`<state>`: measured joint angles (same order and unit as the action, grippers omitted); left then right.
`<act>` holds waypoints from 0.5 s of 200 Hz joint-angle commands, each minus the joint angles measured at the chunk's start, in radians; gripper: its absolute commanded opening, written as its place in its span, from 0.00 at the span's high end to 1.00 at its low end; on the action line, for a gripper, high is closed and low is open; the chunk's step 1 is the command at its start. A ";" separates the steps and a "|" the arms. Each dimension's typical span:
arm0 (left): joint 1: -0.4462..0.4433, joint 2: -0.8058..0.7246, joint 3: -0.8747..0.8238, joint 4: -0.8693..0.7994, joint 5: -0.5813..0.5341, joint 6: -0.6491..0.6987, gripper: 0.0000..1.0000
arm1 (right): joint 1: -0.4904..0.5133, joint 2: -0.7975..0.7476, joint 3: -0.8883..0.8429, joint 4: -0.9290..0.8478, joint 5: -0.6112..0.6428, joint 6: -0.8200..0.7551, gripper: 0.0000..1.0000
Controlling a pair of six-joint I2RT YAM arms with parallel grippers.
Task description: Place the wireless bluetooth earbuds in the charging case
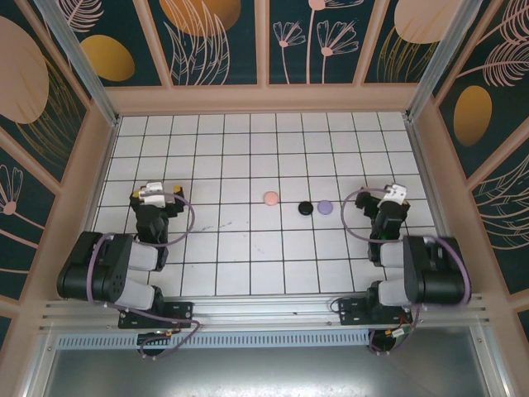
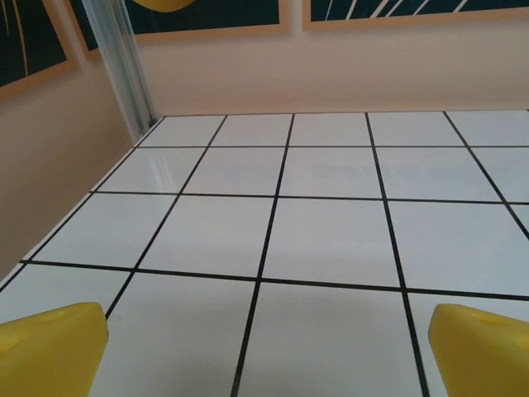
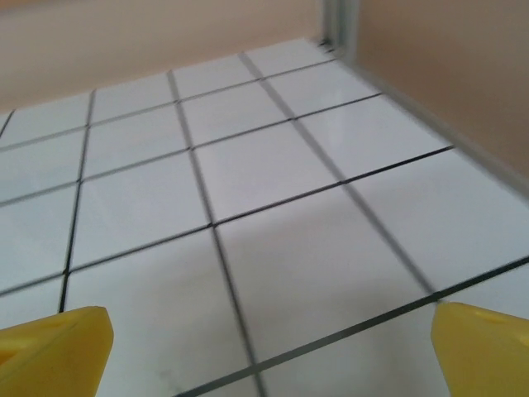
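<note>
The left hand is wide open over the white tiled worktop, its two yellow fingers far apart at the lower corners of its wrist view, with bare tile between them. The right hand is spread just as wide, its yellow fingers framing bare tile too, and it holds nothing.

Three small round cases lie on the worktop between the two hands. The pink case is to the right of the left hand, well apart from it. The black case sits further right, and the lavender case is just beside it (touching or a hair apart, I cannot say), making it the nearest to the right hand, on that hand's left. All three lie flat. The earbuds are too small to pick out from above, so I cannot tell whether they are in the cases.
</note>
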<state>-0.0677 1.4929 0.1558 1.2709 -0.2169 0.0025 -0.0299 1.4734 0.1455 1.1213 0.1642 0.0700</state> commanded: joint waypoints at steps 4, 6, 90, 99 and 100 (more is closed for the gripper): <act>0.052 0.021 0.074 0.003 0.141 -0.050 0.01 | -0.006 0.056 0.113 0.052 -0.184 -0.052 0.01; 0.056 0.024 0.075 0.008 0.147 -0.053 0.01 | -0.013 0.064 0.104 0.079 -0.198 -0.050 0.01; 0.072 0.035 0.088 -0.004 0.159 -0.073 0.01 | 0.000 0.068 0.093 0.119 -0.146 -0.050 0.01; 0.072 0.035 0.090 -0.007 0.156 -0.075 0.01 | -0.001 0.069 0.093 0.118 -0.146 -0.049 0.01; 0.072 0.035 0.090 -0.007 0.156 -0.075 0.01 | -0.001 0.069 0.094 0.118 -0.146 -0.049 0.01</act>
<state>-0.0006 1.5196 0.2279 1.2591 -0.0746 -0.0551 -0.0189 1.5513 0.2165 1.2087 0.0502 0.0269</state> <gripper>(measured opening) 0.987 0.989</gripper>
